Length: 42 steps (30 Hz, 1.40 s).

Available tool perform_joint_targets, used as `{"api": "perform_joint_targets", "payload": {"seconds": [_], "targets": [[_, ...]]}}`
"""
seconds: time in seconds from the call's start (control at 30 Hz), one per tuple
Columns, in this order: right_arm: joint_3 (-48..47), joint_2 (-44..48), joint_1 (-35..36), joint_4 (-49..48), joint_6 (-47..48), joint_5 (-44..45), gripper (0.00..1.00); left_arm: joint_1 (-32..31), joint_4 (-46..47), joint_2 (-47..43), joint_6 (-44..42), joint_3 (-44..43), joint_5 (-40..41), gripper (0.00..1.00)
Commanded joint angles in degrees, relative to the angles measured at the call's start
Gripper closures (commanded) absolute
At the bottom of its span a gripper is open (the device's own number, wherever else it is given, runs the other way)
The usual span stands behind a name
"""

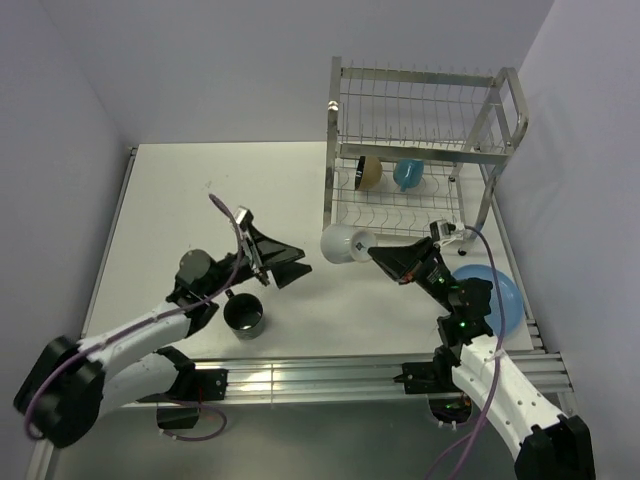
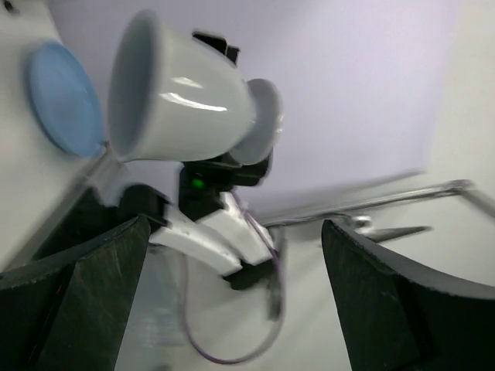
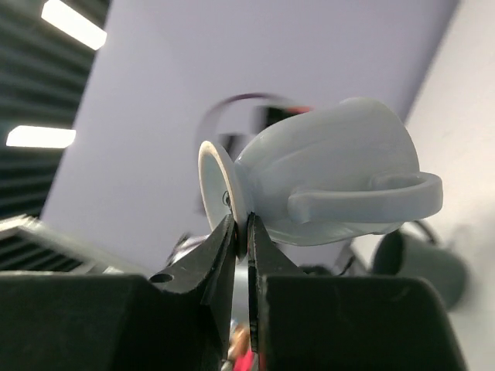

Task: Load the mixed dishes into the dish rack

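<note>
Table (image 1: 200, 200) white, walls (image 1: 200, 70) lilac. Your white mug (image 1: 338, 243) sideways, long axis roughly level, mouth toward left gripper (image 1: 292, 264), which is spread wide. Your right gripper (image 1: 372, 252) pinches mug's foot rim.

A white table (image 1: 200, 200) lies flat in the middle, with pale lavender walls (image 1: 200, 70) rising behind it and at both its sides, a ribbed aluminium rail (image 1: 320, 378) running along its near edge, and, high above it, two bright strip lights (image 3: 73, 23) on a dark slatted ceiling.
</note>
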<state>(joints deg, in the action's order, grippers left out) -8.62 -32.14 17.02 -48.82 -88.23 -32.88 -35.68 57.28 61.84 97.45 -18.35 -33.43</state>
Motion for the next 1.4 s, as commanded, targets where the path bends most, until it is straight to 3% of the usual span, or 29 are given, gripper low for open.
{"api": "perform_joint_targets", "payload": {"seconds": [0.0, 0.07, 0.17, 0.3, 0.47, 0.53, 0.77, 1.03, 1.37], "targets": [[-7.2, 2.9, -1.4, 12.5, 9.6, 7.4, 1.00, 0.3, -39.5, -10.1, -29.9, -17.9, 3.5, 0.01], [-10.2, 2.8, -1.5, 17.2, 14.4, 10.0, 1.00, 0.2, -63.5, -14.8, -38.4, -23.6, 16.0, 0.01], [-13.4, 1.3, -1.5, 22.9, 18.5, 15.1, 1.00, 0.3, -76.6, -18.7, -46.1, -28.5, 27.0, 0.01], [-17.1, -0.9, -1.6, 29.5, 21.9, 24.3, 1.00, 0.3, -82.8, -20.4, -49.7, -28.7, 32.4, 0.01], [-19.9, -3.3, -1.9, 34.4, 24.7, 32.7, 1.00, 0.3, -85.0, -21.7, -50.4, -24.9, 35.9, 0.02], [-20.6, -4.4, -2.3, 33.8, 26.9, 35.9, 1.00, 0.3, -86.2, -22.1, -50.2, -23.8, 38.6, 0.06], [-22.8, -12.8, -4.2, 29.3, 29.2, 38.2, 1.00, 0.3, -89.4, -23.4, -49.6, -22.0, 43.8, 0.09], [-20.7, -17.7, -6.9, 25.4, 24.0, 42.9, 1.00, 0.3, -91.9, -22.3, -44.4, -22.0, 43.5, 0.19], [-19.2, -24.6, -12.6, 18.8, 17.6, 41.3, 1.00, 0.3, -91.4, -19.2, -43.8, -21.7, 43.8, 0.20]]}}
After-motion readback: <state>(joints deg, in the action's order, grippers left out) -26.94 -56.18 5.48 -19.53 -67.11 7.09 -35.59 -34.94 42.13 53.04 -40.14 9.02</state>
